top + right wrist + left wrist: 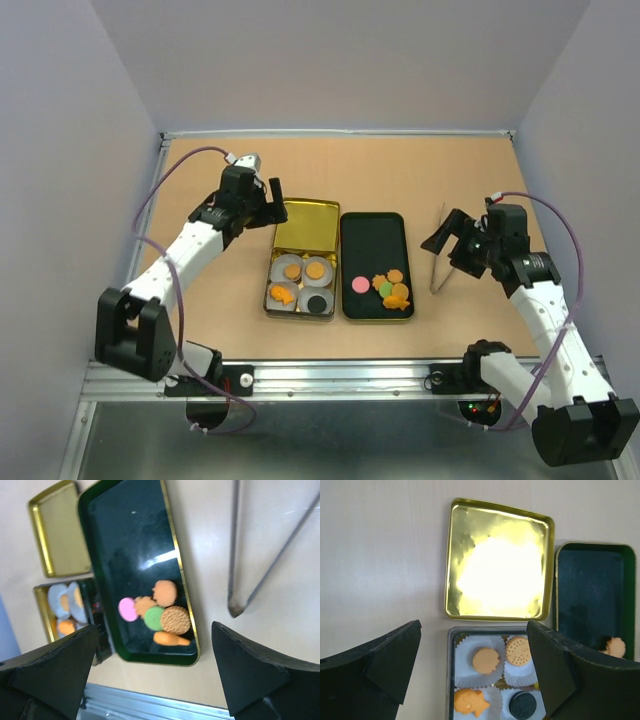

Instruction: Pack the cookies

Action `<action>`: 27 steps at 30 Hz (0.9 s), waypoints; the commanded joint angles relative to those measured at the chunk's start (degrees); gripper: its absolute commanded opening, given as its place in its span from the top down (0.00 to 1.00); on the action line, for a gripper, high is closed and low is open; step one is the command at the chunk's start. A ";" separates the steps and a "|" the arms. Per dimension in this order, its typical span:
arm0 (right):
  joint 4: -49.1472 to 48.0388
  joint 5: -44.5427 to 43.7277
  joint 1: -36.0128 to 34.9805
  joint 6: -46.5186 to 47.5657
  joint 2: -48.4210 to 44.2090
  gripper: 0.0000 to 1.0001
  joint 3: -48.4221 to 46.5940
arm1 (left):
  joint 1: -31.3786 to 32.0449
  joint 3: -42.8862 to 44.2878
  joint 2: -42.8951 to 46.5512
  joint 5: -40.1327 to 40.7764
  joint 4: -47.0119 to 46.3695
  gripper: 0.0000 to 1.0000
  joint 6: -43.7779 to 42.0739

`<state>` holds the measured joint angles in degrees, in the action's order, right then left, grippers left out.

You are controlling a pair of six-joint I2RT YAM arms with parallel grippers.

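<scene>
**Loose cookies lie closest to the right arm**

The left gripper (271, 206) hangs spread and empty by the gold lid (306, 222), just beyond the tin (270, 301), whose four paper cups (292, 269) are filled. The unpacked cookies (388, 289) cluster at the near end of the black tray (372, 245). The tongs (437, 266) lie lengthwise, near-to-far, between the tray and the right gripper (448, 238), which is also spread and empty and probably has the shorter reach.
</scene>
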<state>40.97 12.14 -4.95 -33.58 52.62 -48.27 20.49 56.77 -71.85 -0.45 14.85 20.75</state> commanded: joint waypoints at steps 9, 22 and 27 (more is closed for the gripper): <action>3.85 9.13 -0.41 -0.78 -6.30 0.05 -2.27 | -1.59 17.48 -23.66 2.82 2.02 0.17 -5.46; 5.26 9.65 -0.41 0.89 -7.62 0.06 0.45 | -1.51 17.41 -32.38 5.46 1.15 0.27 -6.07; 5.52 9.83 -0.41 1.15 -7.88 0.06 0.55 | -1.51 17.14 -34.84 4.67 0.27 0.35 -6.43</action>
<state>46.39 20.86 -4.95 -33.82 45.71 -48.16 19.00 74.26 -105.60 3.99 16.36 15.42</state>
